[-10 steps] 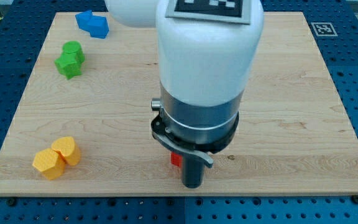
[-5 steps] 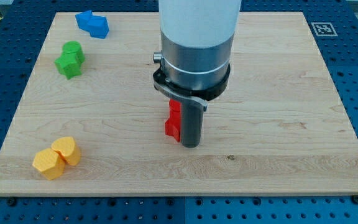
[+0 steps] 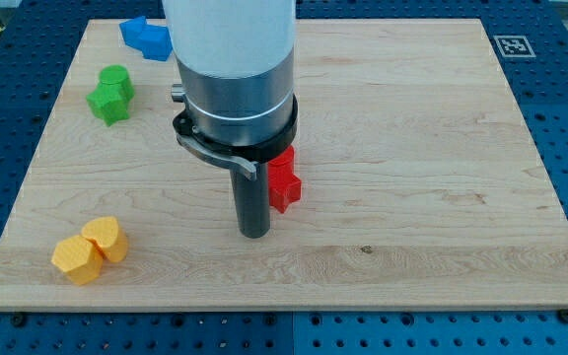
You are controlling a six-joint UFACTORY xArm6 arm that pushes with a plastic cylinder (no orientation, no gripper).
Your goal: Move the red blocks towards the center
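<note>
Red blocks: two red blocks (image 3: 284, 181), a star and a round one behind it, lie a little below the middle of the wooden board (image 3: 442, 148), partly hidden behind the rod.
My tip: my tip (image 3: 253, 234) rests on the board just to the view's left and slightly below the red star, close beside it; whether they touch I cannot tell.
Grasping parts: none, the arm ends in a plain rod, so nothing opens or closes.
Progress: I judge the task nearly done, since both red blocks sit close to the centre; at most a short nudge toward the view's top is left.
Other blocks: two blue blocks (image 3: 147, 36) and two green blocks (image 3: 111, 94) sit at the top left, two yellow blocks (image 3: 89, 249) at the bottom left, all well apart from the centre.
</note>
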